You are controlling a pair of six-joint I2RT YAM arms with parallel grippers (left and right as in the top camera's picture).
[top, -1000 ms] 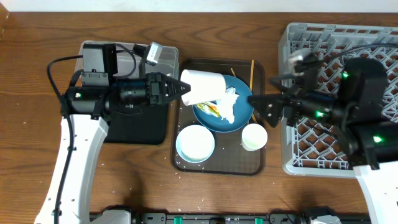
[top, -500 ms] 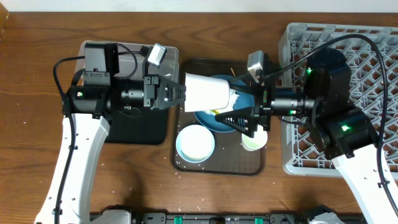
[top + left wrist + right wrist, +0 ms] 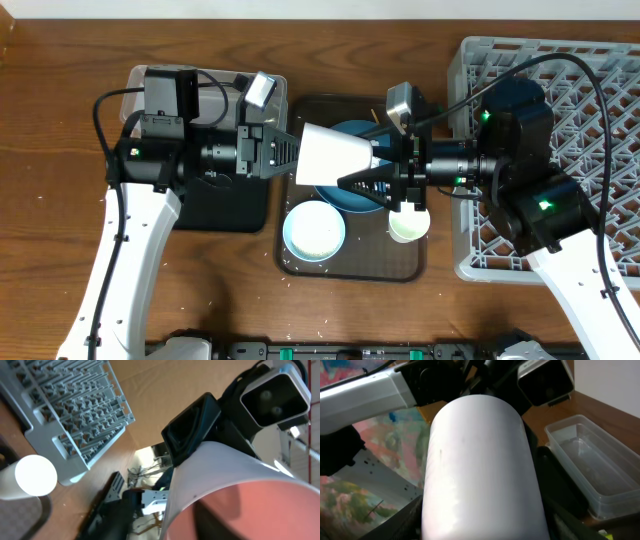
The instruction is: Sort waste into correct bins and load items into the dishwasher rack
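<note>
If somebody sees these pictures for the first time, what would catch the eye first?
A large white cup hangs on its side in the air above the brown tray, near the middle of the table. The left fingers are letting go of its open end, and the right fingers reach its narrow end from the opposite side. A big grey rack fills the right edge.

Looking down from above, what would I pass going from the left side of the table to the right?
Black tray → light blue bowl → whitish cup → grey rack. The white cup held in the air overlaps the dark blue plate, so it's left out.
</note>
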